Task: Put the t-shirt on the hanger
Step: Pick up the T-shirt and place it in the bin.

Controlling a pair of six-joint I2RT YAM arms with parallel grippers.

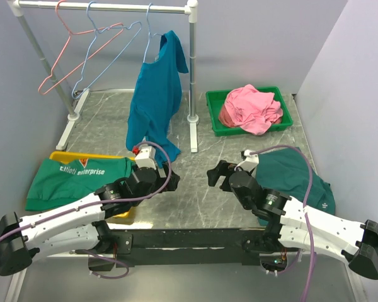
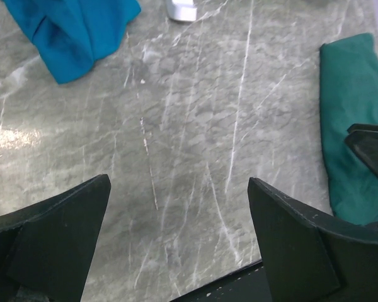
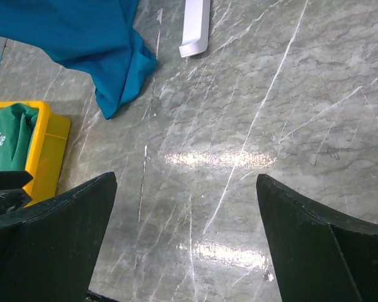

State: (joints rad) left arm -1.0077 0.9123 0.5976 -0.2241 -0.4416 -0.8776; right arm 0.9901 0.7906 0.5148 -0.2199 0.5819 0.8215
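T-shirt (image 1: 252, 108), bright pink, is lying crumpled in a heap inside the green bin (image 1: 212, 119) at the far right of the grey marbled surface (image 1: 195, 189), well apart from both our arms. A duller rose fold is showing at the heap's left edge; we cannot tell whether it is a separate garment.

We are judging the cloth to be light, soft and limp. It will sag and bunch when lifted, so the collar or a shoulder seam looks like the best place to take hold, though neither is showing clearly in the heap.

We are holding the left claw (image 2: 179, 242) and the right claw (image 3: 186, 242) low over bare surface near the front, the jaws of both spread wide with nothing between them.

We are counting three wire hangers on the white rail (image 1: 107, 6): the light-blue hanger (image 1: 107, 60) hanging bare, a salmon-pink hanger (image 1: 82, 56) beside it, and a third carrying a teal-blue shirt (image 1: 154, 100). We are counting two bins, the green one and a yellow bin (image 1: 82, 156) holding a printed green shirt (image 1: 75, 179). One dark green garment (image 1: 296, 176) is lying at the right.
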